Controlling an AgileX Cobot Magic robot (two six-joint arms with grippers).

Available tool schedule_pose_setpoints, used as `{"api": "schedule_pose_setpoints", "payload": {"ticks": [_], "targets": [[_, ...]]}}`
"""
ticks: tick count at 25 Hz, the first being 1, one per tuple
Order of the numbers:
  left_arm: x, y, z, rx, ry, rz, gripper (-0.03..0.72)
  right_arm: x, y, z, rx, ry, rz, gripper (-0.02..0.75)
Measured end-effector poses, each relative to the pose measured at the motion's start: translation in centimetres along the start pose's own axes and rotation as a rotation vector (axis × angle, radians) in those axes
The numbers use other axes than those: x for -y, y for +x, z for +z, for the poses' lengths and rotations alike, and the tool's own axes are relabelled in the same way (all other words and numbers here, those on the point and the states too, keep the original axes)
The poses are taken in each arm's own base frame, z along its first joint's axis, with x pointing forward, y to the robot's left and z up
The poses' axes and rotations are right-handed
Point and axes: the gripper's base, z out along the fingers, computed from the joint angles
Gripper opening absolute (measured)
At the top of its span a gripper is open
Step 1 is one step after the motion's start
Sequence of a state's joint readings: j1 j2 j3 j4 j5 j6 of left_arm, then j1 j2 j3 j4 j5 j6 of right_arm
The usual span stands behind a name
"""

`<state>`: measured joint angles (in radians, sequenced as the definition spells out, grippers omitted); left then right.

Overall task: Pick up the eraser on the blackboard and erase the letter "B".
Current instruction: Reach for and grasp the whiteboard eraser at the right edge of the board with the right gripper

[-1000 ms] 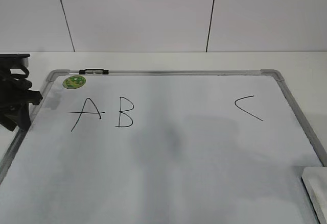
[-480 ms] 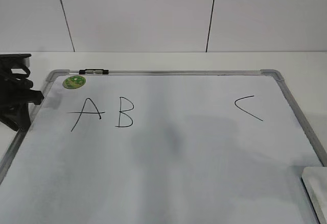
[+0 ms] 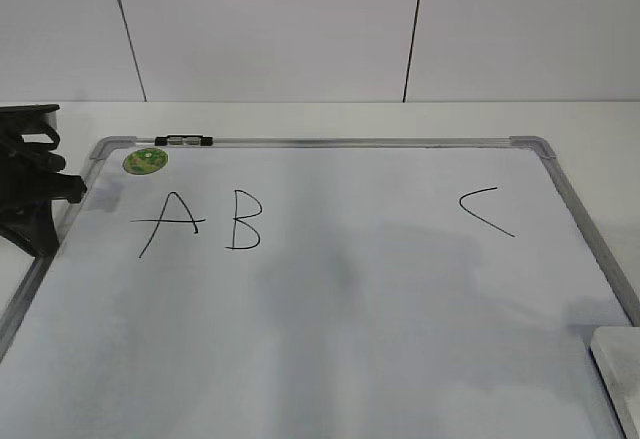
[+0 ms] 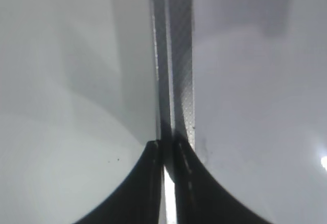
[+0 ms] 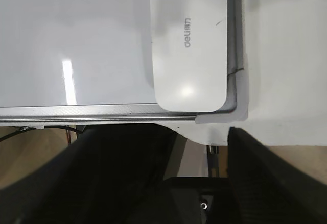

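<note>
The blackboard (image 3: 400, 299) is a white dry-erase board with a silver frame, lying flat. The letter "B" (image 3: 243, 221) is drawn in black at its upper left, between an "A" (image 3: 170, 222) and a far-off "C" (image 3: 486, 211). The white eraser (image 3: 619, 364) lies in the board's near right corner. In the right wrist view the eraser (image 5: 189, 40) lies just beyond my right gripper (image 5: 196, 140), which is open and empty, over the board's near edge. My left gripper (image 3: 35, 199) is shut and empty at the board's left edge; its jaws (image 4: 166, 150) sit over the frame.
A round green magnet (image 3: 146, 160) sits at the board's far left corner, beside a small black clip (image 3: 186, 140) on the top frame. A white wall stands behind the table. The table edge and floor show below the board's near frame (image 5: 102, 112).
My left gripper has closed at the board's left edge. The letters and the eraser have not moved.
</note>
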<state>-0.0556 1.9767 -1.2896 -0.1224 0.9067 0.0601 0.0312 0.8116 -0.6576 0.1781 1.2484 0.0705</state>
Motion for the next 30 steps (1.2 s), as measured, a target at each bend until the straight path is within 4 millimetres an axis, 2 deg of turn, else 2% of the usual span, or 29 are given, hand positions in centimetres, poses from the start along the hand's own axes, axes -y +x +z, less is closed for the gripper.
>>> {"api": "schedule_pose_setpoints", "payload": {"ticks": [2, 4, 10, 17, 24, 30], "targets": [[0.0, 0.0, 0.0, 0.0, 0.0, 0.0, 0.031, -0.1, -0.4, 0.4, -0.03, -0.009, 0.012, 0.645], [0.0, 0.0, 0.0, 0.0, 0.0, 0.0, 0.031, -0.2, -1.0, 1.0, -0.04, -0.019, 0.025, 0.663], [0.0, 0.0, 0.0, 0.0, 0.0, 0.0, 0.031, 0.1, -3.4, 3.1, -0.041, 0.004, 0.043, 0.669], [0.0, 0.0, 0.0, 0.0, 0.0, 0.0, 0.031, 0.7, -5.4, 6.4, -0.095, 0.045, 0.048, 0.668], [0.0, 0.0, 0.0, 0.0, 0.0, 0.0, 0.031, 1.2, -5.9, 9.2, -0.124, 0.059, 0.034, 0.663], [0.0, 0.0, 0.0, 0.0, 0.0, 0.0, 0.031, 1.6, -5.6, 10.4, -0.136, 0.078, 0.025, 0.657]]}}
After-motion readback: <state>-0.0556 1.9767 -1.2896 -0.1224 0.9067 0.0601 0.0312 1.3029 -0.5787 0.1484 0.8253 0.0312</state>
